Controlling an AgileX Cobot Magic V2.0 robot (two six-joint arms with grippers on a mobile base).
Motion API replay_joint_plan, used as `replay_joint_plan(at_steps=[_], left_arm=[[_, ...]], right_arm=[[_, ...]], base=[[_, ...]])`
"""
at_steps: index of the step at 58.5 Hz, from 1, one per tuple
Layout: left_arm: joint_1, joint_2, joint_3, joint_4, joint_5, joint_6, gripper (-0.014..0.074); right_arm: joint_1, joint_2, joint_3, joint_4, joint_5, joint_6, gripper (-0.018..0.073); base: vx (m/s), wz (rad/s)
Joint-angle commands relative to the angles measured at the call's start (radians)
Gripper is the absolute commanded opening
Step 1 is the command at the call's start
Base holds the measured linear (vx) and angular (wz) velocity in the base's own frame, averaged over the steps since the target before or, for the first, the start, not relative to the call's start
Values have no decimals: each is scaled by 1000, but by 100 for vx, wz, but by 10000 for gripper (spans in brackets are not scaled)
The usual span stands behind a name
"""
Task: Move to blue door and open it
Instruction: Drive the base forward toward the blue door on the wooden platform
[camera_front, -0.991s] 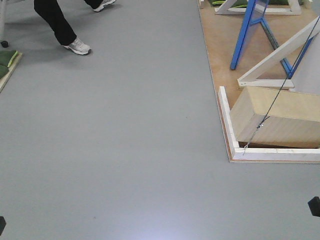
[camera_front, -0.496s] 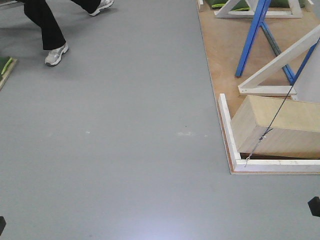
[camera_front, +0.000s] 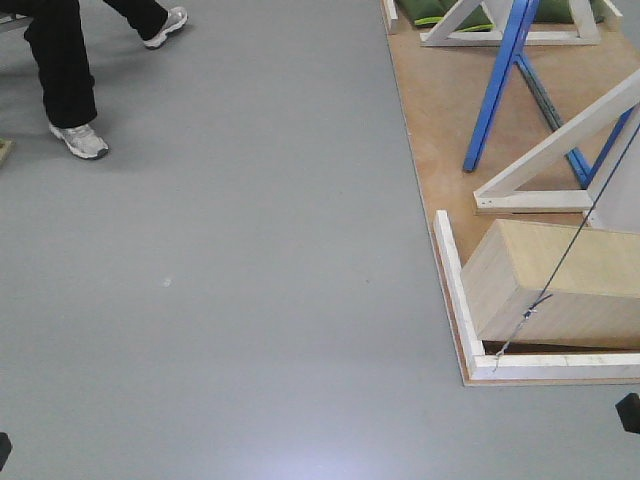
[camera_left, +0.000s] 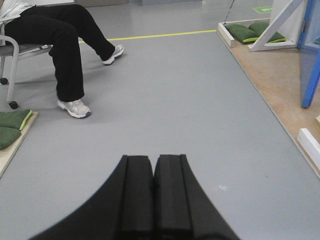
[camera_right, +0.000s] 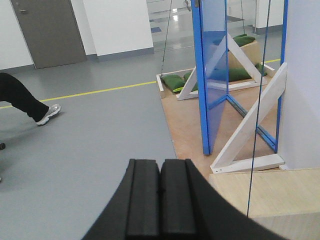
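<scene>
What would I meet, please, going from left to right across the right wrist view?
Grey door → green cushions → blue door → white diagonal brace → white wall panel.

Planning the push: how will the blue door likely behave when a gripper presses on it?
The blue door looks like a rigid flat panel, so it should probably swing rather than flex. Its glossy, reflective face may let the shut right gripper slip.
</scene>
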Motion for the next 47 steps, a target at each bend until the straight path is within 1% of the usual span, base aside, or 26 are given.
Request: replay_joint_plan(at_steps=[1,47], left_arm=[[2,-14,1,0,-78,-3,70],[2,-14,1,0,-78,-3,70]], right_arm=[[2,-19,19,-4,-84,-10,-7],[2,-19,19,-4,-84,-10,-8]], base=[[28,0],[36,0]])
